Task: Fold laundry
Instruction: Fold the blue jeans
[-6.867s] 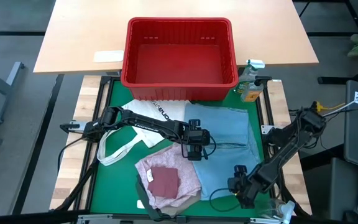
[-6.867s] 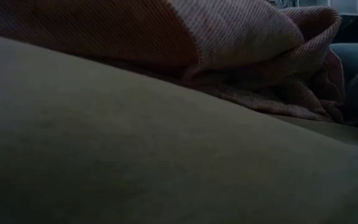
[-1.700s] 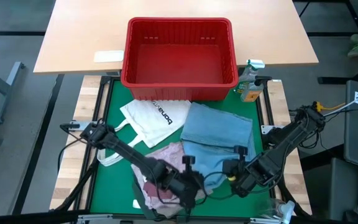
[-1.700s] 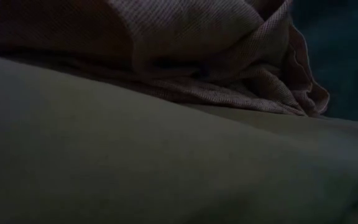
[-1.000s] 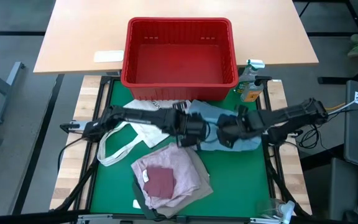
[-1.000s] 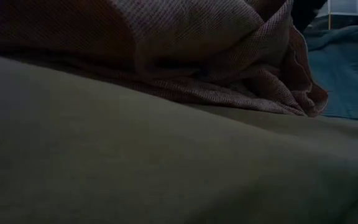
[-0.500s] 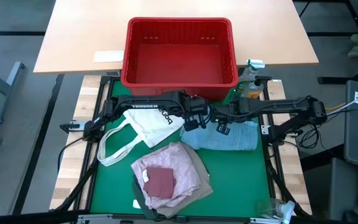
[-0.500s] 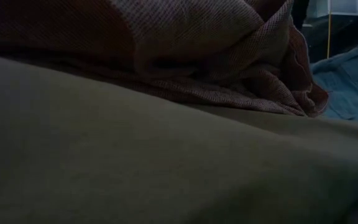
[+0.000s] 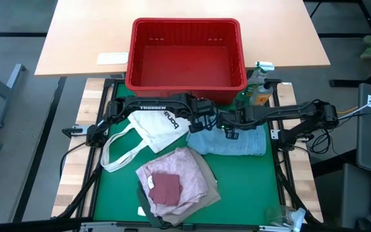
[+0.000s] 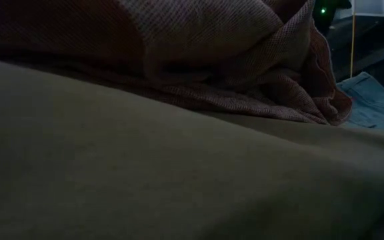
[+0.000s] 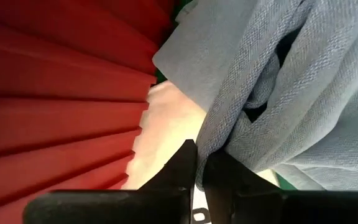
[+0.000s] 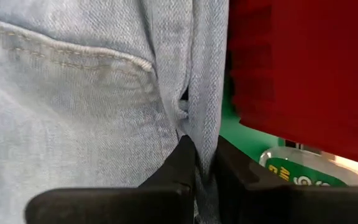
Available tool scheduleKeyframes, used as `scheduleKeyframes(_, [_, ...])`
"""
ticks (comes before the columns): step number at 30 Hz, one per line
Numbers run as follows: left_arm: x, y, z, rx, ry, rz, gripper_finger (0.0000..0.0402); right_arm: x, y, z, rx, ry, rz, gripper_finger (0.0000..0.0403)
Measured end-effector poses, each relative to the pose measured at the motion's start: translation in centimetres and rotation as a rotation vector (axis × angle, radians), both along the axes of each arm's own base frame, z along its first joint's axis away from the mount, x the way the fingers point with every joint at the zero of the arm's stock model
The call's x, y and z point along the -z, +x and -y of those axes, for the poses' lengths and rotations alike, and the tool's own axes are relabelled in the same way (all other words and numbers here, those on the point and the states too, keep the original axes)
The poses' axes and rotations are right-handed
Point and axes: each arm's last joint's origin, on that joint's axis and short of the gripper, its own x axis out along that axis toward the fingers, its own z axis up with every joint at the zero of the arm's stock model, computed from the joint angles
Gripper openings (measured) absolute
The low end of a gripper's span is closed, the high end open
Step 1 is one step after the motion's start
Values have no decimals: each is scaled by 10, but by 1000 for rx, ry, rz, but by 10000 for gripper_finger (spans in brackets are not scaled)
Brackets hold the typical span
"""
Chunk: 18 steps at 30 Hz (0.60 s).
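Folded jeans (image 9: 229, 140) are lying on the green desk (image 9: 243, 187) near a red basket (image 9: 187, 55). Both the left gripper (image 9: 206, 122) and right gripper (image 9: 225, 121) are pinching the jeans' far edge, fingers clenched.

Dark green top (image 10: 145, 187) and mottled pink top (image 10: 232, 53) block the low view

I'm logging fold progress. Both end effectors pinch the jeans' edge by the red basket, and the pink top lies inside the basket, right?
Not quite. The basket is empty in the high view; the pink top lies on the green mat. Both the left end effector and right end effector do pinch the jeans.
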Motion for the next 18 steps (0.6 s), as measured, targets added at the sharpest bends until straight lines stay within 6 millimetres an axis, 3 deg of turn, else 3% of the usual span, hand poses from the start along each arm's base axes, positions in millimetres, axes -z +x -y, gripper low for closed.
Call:
scheduleKeyframes(8, [1, 1, -3, 59, 35, -20, 47, 0, 0, 1, 9, -63, -1, 50])
scheduleKeyframes(13, [1, 1, -4, 45, 79, -29, 89, 0, -1, 2, 15, -100, -7, 111])
scheduleKeyframes(18, [1, 1, -4, 18, 76, -19, 125, -3, -1, 6, 40, -245, -16, 167])
